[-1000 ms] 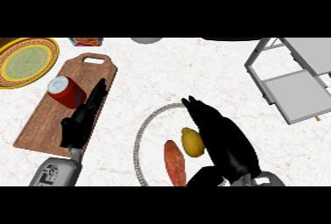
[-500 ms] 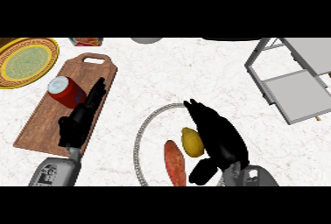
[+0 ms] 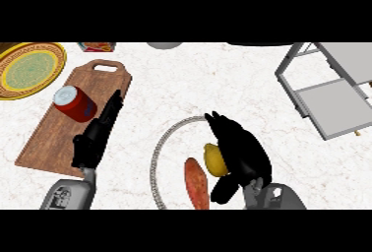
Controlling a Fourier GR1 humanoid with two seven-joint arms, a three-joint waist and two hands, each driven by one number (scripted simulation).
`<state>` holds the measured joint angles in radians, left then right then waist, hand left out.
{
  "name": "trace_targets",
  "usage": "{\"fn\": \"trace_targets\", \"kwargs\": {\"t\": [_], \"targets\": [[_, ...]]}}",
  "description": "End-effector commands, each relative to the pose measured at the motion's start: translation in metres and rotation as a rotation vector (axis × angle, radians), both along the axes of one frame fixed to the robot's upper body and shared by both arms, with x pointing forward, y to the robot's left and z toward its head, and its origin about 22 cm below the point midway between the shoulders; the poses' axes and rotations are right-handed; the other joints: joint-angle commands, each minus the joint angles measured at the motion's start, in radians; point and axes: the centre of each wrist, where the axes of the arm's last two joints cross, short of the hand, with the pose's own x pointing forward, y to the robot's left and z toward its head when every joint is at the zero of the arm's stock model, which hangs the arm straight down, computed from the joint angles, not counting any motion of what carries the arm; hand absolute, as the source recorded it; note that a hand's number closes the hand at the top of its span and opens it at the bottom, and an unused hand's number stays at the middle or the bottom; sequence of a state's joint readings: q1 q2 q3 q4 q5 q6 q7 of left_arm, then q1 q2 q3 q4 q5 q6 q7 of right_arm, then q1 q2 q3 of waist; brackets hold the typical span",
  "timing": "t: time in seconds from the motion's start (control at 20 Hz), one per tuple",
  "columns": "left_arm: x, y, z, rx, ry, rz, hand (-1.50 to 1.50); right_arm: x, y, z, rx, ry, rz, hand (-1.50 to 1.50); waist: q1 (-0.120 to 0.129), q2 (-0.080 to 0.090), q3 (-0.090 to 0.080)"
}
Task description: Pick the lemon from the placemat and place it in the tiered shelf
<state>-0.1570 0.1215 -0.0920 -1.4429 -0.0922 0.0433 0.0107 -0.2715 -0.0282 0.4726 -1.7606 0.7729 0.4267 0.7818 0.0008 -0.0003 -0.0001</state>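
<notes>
The pale marble worktop [image 3: 189,83] is carrying everything. At its right edge the grey tiered shelf [image 3: 327,101] is standing well apart from the round placemat [image 3: 161,152]. The right hand [image 3: 240,152] is curling its black fingers round the lemon [image 3: 213,160], which is lying on the placemat beside a reddish sweet potato [image 3: 195,183]. The left hand [image 3: 96,135] is resting open over the wooden board [image 3: 51,138]. The lemon is likely light, stiff and smooth-skinned, so wrapping its middle looks safest.
</notes>
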Motion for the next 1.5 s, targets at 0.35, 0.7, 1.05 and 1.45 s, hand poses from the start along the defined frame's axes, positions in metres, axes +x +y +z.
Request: {"fn": "trace_targets", "kwargs": {"t": [0.35, 0.7, 1.05, 1.45], "targets": [[-0.004, 0.005, 0.002, -0.008, 0.001, -0.007, 0.00, 0.016, 0.005, -0.044, -0.011, 0.009, -0.024, -1.50, 0.003, 0.000, 0.000], [0.003, -0.003, 0.008, -0.006, -0.011, -0.005, 0.00, 0.014, -0.012, -0.057, -0.017, 0.041, 0.013, -1.50, 0.000, 0.000, 0.000], [0.013, -0.003, 0.004, 0.008, -0.004, -0.021, 0.00, 0.008, -0.001, -0.061, -0.048, 0.057, 0.035, 1.50, -0.001, 0.000, 0.000], [0.006, 0.000, 0.014, 0.003, 0.011, 0.011, 0.00, 0.007, -0.016, -0.062, -0.113, -0.017, 0.117, 1.50, 0.000, 0.000, 0.000]]}}
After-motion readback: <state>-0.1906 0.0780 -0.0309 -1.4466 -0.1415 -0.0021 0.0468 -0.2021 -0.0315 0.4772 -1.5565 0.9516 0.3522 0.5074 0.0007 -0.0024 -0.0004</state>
